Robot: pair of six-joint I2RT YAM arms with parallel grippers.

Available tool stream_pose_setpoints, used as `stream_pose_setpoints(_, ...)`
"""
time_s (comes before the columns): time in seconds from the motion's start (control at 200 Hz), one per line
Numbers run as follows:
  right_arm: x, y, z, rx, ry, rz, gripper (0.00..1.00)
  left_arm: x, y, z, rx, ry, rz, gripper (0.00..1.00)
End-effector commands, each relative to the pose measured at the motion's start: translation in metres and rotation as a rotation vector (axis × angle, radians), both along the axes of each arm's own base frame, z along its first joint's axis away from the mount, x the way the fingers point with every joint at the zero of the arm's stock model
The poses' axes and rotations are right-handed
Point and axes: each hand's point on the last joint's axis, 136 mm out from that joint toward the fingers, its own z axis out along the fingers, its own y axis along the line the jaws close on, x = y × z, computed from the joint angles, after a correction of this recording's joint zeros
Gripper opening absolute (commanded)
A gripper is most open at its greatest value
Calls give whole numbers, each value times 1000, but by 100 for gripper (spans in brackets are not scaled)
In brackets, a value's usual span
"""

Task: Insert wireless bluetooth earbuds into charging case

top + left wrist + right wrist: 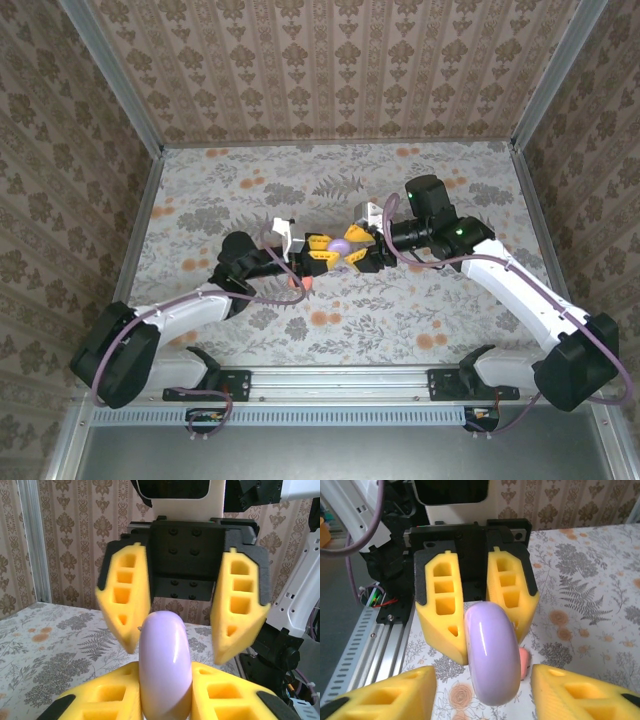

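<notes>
Above the middle of the flowered worktop (200, 200): purple disc (341, 245) pinched on edge in shut left jaws, right jaws half open astride it, not touching. Seems a handover or clearing step, no insertion yet; next calls for freeing jaws for the coral-pink piece (308, 283) lying just beneath, slightly toward the near edge.

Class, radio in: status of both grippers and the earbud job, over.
Left gripper shut on purple disc. Right gripper open, jaws flanking that disc. Small coral-pink piece loose on table.
</notes>
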Motion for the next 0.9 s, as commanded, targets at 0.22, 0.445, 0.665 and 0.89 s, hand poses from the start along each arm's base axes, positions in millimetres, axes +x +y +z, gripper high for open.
stream_pose_setpoints(0.22, -13, 2, 12, 33, -13, 74, 27, -5, -7, 19, -53, -47, -34, 23)
stream_pose_setpoints(0.445, -11, -9, 2, -70, -50, 38, 23, -1, -7, 9, -5, -52, 0, 53)
stream_pose_setpoints(0.665, 1, -38, -36, -388, -183, -35, 22, -10, -4, -25, 250, -134, 7, 61)
stream_pose_setpoints(0.89, -5, -33, -51, -519, -276, 28, 22, -18, 0, -43, 388, -194, -13, 62)
